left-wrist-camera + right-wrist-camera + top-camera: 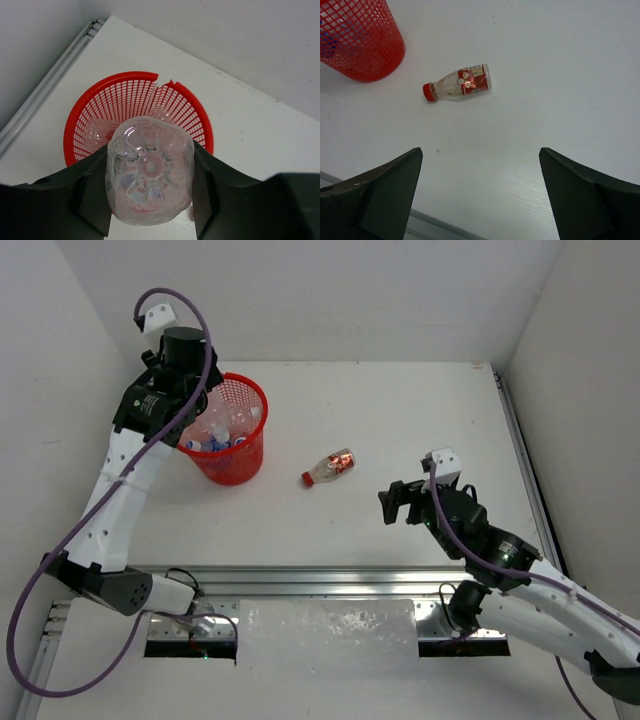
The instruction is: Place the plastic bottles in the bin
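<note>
Red bin (238, 462), top view: several clear bottles (226, 430) inside, L arm over it. Red-cap bottle (329, 466) lies on counter (400, 410), apart from R gripper (402, 502).

L wrist: L gripper (150, 200) clamped on plain bottle (150, 160) above bin mouth. Looks like the drop step; next move needs the jaws to let go.

R wrist: R gripper spread wide, empty; red-cap bottle lies ahead, beside the bin, prob. next pick.

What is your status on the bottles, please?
Left hand shut on clear bottle over bin. Right hand open, red-capped bottle lying ahead. Nothing between them.

Bright, even light casts soft shadows; pictures are sharp
</note>
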You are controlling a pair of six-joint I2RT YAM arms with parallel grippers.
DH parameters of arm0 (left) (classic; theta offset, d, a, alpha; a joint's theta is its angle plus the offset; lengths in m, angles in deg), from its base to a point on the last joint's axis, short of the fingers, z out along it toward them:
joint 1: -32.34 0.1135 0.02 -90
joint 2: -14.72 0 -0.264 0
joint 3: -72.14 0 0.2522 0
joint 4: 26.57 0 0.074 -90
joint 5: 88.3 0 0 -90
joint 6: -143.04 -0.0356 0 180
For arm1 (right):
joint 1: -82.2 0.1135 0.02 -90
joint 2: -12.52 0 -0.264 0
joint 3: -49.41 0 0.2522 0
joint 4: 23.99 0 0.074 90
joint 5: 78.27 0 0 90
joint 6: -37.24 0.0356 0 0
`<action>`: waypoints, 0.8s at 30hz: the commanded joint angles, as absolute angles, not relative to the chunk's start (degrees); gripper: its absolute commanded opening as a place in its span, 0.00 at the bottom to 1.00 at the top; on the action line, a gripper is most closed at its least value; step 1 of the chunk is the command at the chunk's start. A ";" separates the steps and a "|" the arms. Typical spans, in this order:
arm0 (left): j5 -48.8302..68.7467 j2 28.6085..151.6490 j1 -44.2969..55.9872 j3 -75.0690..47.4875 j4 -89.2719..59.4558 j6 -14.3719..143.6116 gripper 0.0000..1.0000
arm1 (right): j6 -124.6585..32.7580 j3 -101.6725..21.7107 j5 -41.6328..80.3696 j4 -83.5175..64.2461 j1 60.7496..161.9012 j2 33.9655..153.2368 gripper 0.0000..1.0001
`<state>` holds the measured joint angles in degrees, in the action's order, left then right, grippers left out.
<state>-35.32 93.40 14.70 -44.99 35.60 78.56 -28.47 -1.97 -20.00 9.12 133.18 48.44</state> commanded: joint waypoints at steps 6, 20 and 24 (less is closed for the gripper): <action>-37.94 93.38 15.82 -39.02 31.32 76.77 0.00 | -28.24 -1.53 -18.60 7.26 133.26 49.79 0.99; -30.73 88.73 15.82 -18.88 23.85 84.06 0.08 | -28.51 0.41 -16.39 4.01 133.26 51.63 0.99; -30.73 88.73 15.82 -18.52 23.58 84.50 0.41 | -28.33 -0.81 -16.84 2.86 133.26 57.76 0.99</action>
